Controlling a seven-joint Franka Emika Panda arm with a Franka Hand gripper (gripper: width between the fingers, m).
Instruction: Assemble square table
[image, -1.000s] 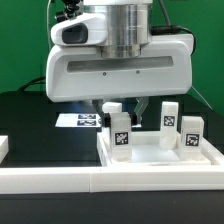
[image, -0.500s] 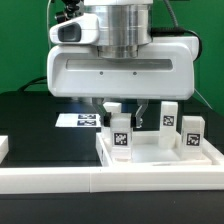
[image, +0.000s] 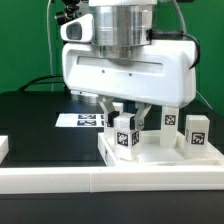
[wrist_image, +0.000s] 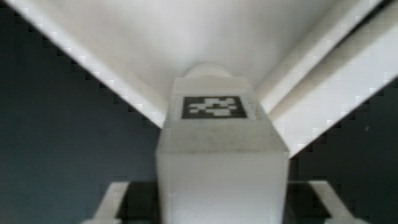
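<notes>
The square table top, a white tray with a raised rim, lies on the black table toward the exterior view's right. Four white tagged legs stand on it: one at the front, one behind it and two further right. My gripper hangs straight down over the front leg, its fingers on either side of the leg's top, shut on it. In the wrist view the same leg fills the space between my gripper's two fingers, its tag facing the camera, with the white top spreading out beyond it.
The marker board lies flat on the black table, behind and to the exterior view's left of the table top. A long white rail runs along the front edge. A small white piece shows at the left border.
My hand has shifted toward the exterior view's right, and the table top with its legs has slid slightly the same way. The grip has not changed.
</notes>
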